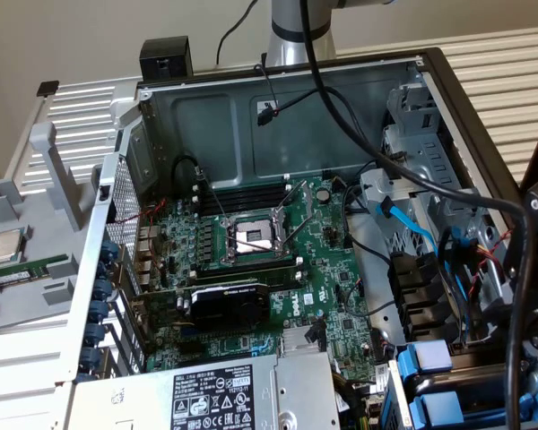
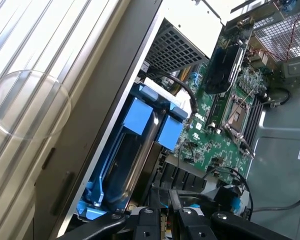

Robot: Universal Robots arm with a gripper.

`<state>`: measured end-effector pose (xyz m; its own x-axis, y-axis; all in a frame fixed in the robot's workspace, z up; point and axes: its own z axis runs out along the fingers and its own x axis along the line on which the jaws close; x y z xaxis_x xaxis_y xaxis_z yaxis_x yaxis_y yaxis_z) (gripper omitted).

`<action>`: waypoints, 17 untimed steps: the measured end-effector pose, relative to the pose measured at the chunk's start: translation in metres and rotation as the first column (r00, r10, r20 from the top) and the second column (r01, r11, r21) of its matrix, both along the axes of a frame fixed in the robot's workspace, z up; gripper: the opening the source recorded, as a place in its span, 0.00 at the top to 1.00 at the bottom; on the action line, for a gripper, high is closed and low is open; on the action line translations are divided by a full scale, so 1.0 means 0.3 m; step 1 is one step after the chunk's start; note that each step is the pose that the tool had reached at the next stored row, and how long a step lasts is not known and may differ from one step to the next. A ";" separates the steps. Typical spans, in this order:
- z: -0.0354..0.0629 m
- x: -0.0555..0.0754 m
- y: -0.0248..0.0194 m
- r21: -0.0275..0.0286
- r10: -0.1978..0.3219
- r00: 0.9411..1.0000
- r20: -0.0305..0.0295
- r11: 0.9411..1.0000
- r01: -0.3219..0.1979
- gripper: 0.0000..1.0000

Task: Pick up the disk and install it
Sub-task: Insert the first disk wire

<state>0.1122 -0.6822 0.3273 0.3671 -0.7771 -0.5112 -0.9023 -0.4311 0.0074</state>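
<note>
Open dark metal computer case (image 1: pixel 161 116) sits on the white ribbed worktop (image 1: pixel 511 81). The green motherboard (image 1: pixel 332 242) is exposed. A square silver processor socket (image 1: pixel 251 237) is near its middle, and a black graphics card (image 1: pixel 229 305) lies at 6 o'clock from the socket. The grey power supply with a white label (image 1: pixel 215 399) is at 6 o'clock in the exterior view.

Disk: two silver hard drives in blue plastic carrier frames stand side by side in the drive bay, at 5 o'clock in the exterior view. These are noted as the wall-side disk (image 2: pixel 138 116) and the board-side disk (image 2: pixel 170 132). Both are seated in the bay. I cannot tell which one is the task's.

Hand: the black hand (image 2: pixel 165 225) is inside the case, near the ends of the blue frames away from their square tabs. It is just beside the black bays next to the motherboard. Whether it touches either frame cannot be told, nor whether it is open or closed. Nothing shows as gripped.

A small square silver processor chip (image 1: pixel 4 244) rests on the grey plastic tray (image 1: pixel 45 152) at 9 o'clock in the exterior view, well apart from the bay.
</note>
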 end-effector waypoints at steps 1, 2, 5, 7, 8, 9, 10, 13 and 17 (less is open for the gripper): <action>-0.001 0.000 0.000 0.000 0.000 1.000 -0.001 1.000 0.000 0.79; -0.001 0.000 0.000 0.001 0.000 1.000 -0.002 1.000 0.000 0.79; -0.001 0.000 -0.001 0.003 0.000 1.000 -0.005 1.000 0.000 0.79; -0.002 0.000 -0.003 0.004 0.000 1.000 -0.007 1.000 0.000 0.79; -0.001 0.000 -0.004 0.004 0.001 1.000 -0.007 1.000 -0.001 0.79; -0.001 0.000 -0.004 0.004 0.001 1.000 -0.008 1.000 -0.001 0.79; -0.001 0.000 -0.006 0.004 0.001 1.000 -0.008 1.000 -0.001 0.79; 0.000 0.000 -0.010 0.005 0.001 1.000 -0.010 1.000 -0.001 0.79; 0.000 0.000 -0.014 0.005 0.001 1.000 -0.011 1.000 -0.001 0.79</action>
<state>0.1122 -0.6866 0.3274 0.3623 -0.7743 -0.5189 -0.9017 -0.4320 0.0150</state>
